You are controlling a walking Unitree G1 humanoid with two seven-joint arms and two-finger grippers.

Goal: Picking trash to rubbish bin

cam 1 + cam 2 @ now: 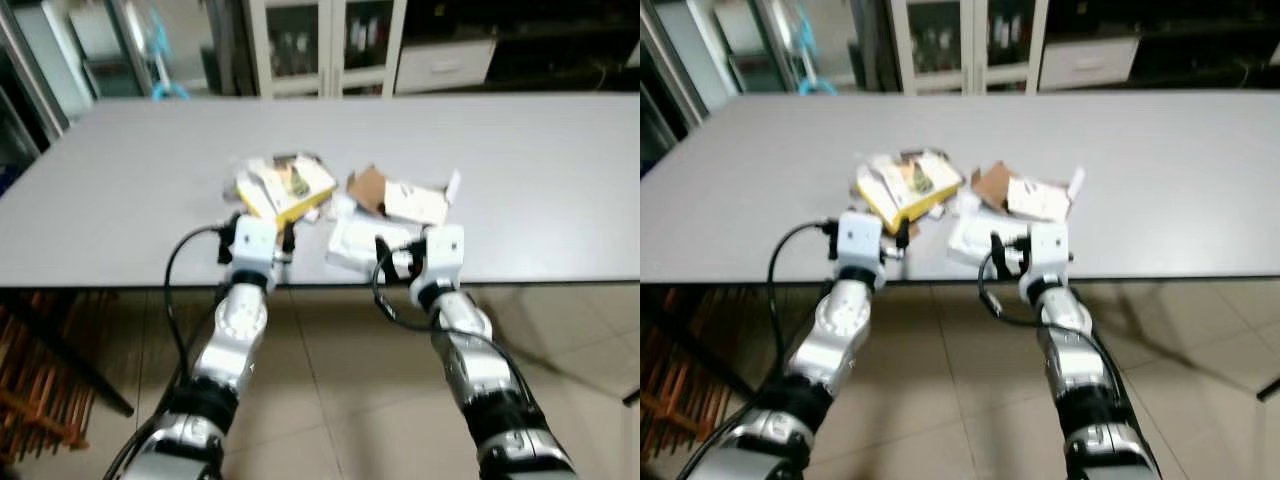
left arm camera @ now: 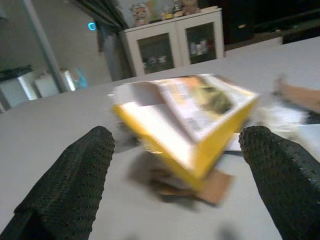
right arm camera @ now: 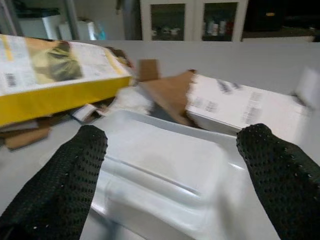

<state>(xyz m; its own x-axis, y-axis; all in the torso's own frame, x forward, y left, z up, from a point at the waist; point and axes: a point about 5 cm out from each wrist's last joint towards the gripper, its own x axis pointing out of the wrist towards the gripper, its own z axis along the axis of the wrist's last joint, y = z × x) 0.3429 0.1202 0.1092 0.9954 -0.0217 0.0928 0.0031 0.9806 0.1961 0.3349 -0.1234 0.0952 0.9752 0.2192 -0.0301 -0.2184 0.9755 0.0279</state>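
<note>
Both arms reach over the grey surface (image 1: 520, 180) edge. The left end effector (image 2: 180, 165) gapes wide before the yellow carton (image 2: 195, 120); the right end effector (image 3: 170, 170) is spread open over the white plastic tray (image 3: 165, 170).

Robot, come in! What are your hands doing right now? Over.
Left gripper open at yellow box. Right gripper open over white tray. Torn carton behind tray.

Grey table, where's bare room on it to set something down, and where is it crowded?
The long grey table is bare to the robot's right of the torn white-and-brown carton, to the left of the yellow cardboard box, and along the far edge. It is crowded at the near edge, where the white plastic tray, left gripper and right gripper cluster.
</note>
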